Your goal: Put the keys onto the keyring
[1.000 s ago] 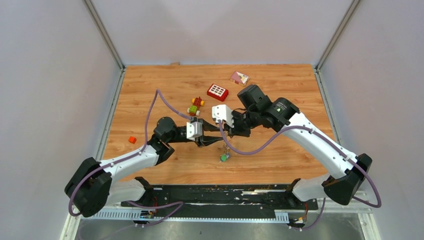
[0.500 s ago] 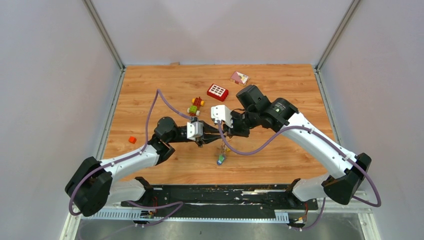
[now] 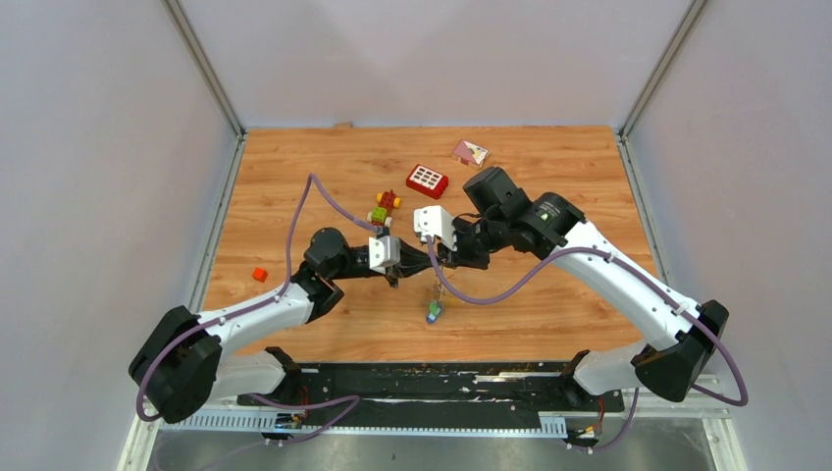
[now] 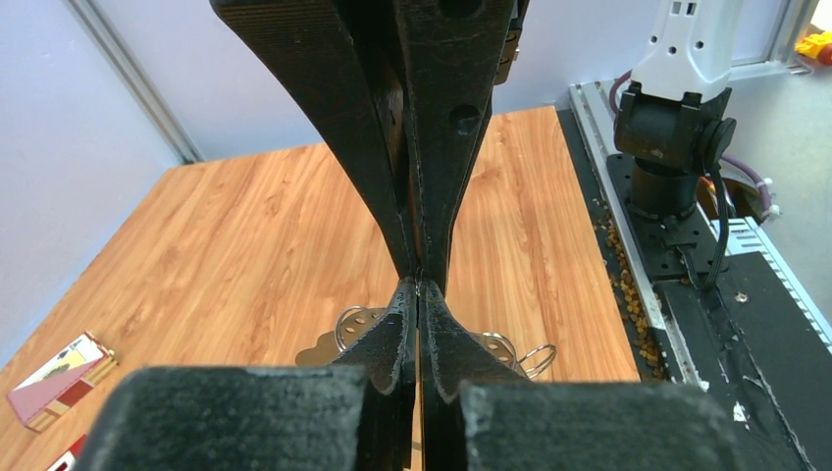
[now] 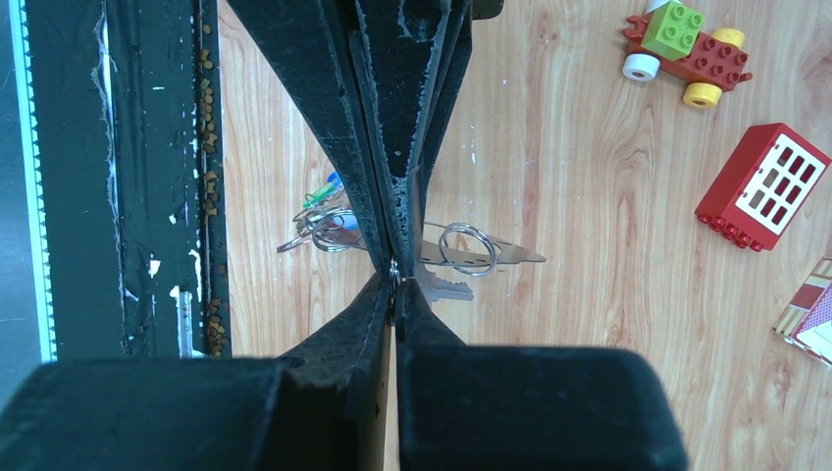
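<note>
My left gripper (image 3: pixel 424 263) and right gripper (image 3: pixel 440 265) meet tip to tip above the middle of the table, both shut. Between the tips is a thin grey metal piece, the keyring (image 5: pixel 392 269), seen edge-on and mostly hidden. In the left wrist view my left gripper (image 4: pixel 419 287) touches the right one's fingers (image 4: pixel 446 147). In the right wrist view my right gripper (image 5: pixel 394 287) touches the left one's fingers (image 5: pixel 407 108). The keys (image 3: pixel 433 312) dangle below the tips. They also show as silver blades with small rings (image 5: pixel 471 257), (image 4: pixel 353 329) and green and blue tags (image 5: pixel 324 196).
A red brick with white squares (image 3: pixel 427 181), a red-yellow-green block toy (image 3: pixel 383 209) and a pink card (image 3: pixel 470 152) lie behind the grippers. A small red cube (image 3: pixel 259 274) lies at the left. The black rail (image 3: pixel 432 383) runs along the near edge.
The bunch of keys has shifted slightly left and now hangs on a visible strand below the tips. The left gripper has edged right toward the right gripper. The left gripper has closed; the right stays shut.
</note>
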Motion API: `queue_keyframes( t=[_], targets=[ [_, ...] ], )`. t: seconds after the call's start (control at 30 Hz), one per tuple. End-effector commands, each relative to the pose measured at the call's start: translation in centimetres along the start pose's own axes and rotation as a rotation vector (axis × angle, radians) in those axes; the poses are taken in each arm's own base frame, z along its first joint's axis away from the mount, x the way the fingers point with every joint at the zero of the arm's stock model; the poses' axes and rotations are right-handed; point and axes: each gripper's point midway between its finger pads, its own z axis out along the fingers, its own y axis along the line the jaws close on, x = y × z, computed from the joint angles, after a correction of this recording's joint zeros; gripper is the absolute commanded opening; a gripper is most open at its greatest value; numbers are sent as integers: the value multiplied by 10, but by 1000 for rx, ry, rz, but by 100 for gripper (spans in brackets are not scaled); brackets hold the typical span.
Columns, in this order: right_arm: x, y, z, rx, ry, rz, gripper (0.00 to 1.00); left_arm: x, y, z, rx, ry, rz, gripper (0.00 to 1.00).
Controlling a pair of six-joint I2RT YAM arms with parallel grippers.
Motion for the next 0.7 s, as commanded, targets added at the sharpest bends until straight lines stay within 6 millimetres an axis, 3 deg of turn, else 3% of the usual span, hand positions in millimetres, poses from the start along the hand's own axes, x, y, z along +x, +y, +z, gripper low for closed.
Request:
queue_keyframes(
  t=[0.0, 0.07, 0.23, 0.3, 0.5, 0.67],
  targets=[
    [-24, -10, -7, 62, -94, -38, 0, -14, 6, 6, -4, -18, 11, 0],
    [-24, -11, -8, 70, -98, -36, 4, -16, 8, 4, -29, -26, 4, 0],
    [-18, -12, -11, 102, -99, -33, 30, -31, 12, -2, -72, -104, -20, 0],
    [-16, -11, -13, 110, -111, -31, 36, -39, 10, -5, -66, -144, -20, 0],
    [-12, -2, -15, 102, -166, -46, 36, -51, 0, -8, -28, -203, -23, 0],
    [-17, 1, -16, 96, -211, -71, 29, -51, -3, -7, -10, -203, -25, 0]
  ],
)
